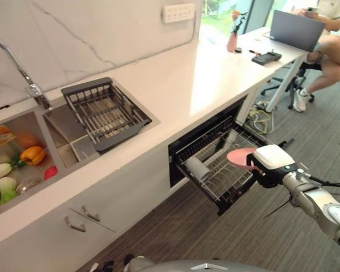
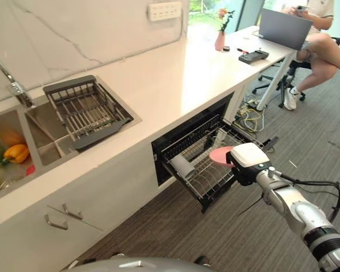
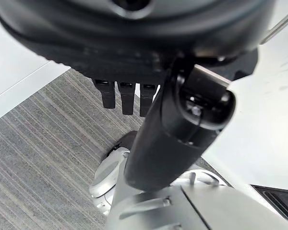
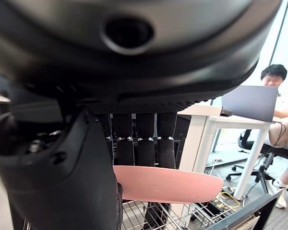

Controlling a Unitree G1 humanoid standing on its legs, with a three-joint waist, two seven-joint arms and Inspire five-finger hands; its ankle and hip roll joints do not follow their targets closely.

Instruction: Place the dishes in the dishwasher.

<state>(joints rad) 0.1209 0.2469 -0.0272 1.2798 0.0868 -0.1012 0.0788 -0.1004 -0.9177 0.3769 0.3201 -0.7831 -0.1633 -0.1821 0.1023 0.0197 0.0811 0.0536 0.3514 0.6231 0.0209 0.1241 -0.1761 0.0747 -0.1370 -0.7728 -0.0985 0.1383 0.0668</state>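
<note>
My right hand point(image 1: 268, 165) is shut on a pink plate point(image 1: 239, 155), pinching it between thumb and fingers. The pink plate point(image 4: 168, 183) lies roughly flat above the pulled-out dishwasher rack point(image 1: 216, 164), over its right part. The right hand point(image 2: 248, 163) comes in from the lower right. A grey cylindrical cup point(image 2: 183, 166) lies on its side in the rack's left part. My left hand point(image 3: 127, 96) hangs over the grey carpet with its fingers straight.
The white counter point(image 1: 175, 79) runs above the dishwasher opening. A sink point(image 1: 56, 141) at left holds a dark drying rack point(image 1: 105, 112) and vegetables point(image 1: 22, 164). A person point(image 1: 328, 39) sits with a laptop at a desk at the back right. Carpet lies before the rack.
</note>
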